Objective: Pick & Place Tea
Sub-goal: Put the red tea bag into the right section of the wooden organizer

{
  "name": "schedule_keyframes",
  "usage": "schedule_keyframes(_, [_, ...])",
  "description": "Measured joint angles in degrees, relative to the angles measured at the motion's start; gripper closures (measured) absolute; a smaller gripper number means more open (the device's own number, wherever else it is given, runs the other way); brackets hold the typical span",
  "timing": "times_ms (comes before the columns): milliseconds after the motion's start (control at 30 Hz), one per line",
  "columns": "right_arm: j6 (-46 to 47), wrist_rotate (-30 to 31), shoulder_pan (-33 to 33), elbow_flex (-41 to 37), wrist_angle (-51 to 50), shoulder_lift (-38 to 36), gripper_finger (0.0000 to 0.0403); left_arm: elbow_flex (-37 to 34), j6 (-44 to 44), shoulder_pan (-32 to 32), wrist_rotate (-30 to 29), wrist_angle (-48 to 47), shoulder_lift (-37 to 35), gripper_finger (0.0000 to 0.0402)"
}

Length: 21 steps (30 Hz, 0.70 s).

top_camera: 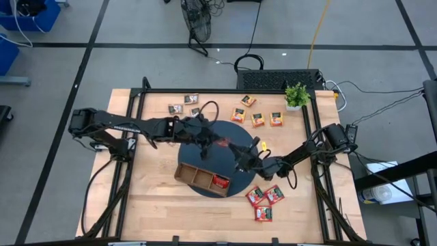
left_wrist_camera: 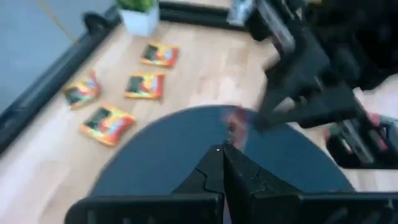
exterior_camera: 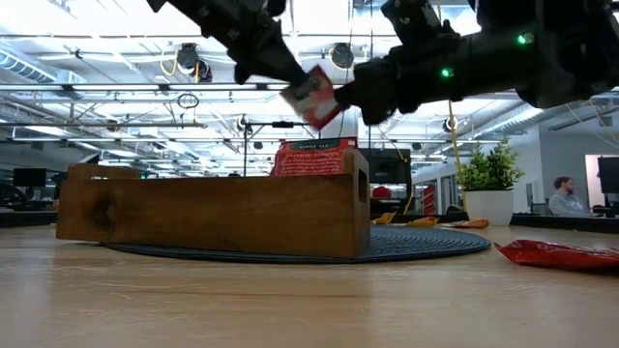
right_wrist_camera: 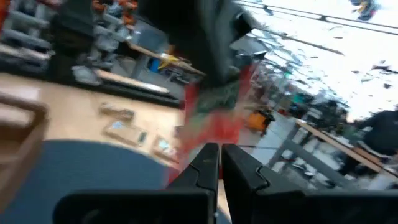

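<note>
While both grippers meet above the tray (top_camera: 193, 175), left gripper (top_camera: 217, 143) and right gripper (top_camera: 240, 161) pinch one red sachet (exterior_camera: 311, 96) between them.

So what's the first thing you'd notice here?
Two robot arms meet in the air above the round dark mat, both pinching one red tea packet between the left claw and the right claw. Just below sits a wooden tray with a red packet already standing in its end slot.
</note>
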Motion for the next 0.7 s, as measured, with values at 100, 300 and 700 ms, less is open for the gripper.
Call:
schedule_keyframes(100, [0.57, -0.75, 0.12, -0.04, 0.95, 0.09, 0.0381, 0.32, -0.63, 0.02, 0.03, 0.72, -0.21, 0.0399])
schedule_keyframes(300, [0.11, -0.4, 0.05, 0.04, 0.76, 0.05, 0.0374, 0.11, 0.15, -0.52, 1.39, -2.49, -0.12, 0.04])
schedule_keyframes(700, [-6.26, 19.23, 5.25, 0.04, 1.1, -5.41, 0.038, 6.91, 1.0, -11.88, -4.22, -20.19, -0.53, 0.0401])
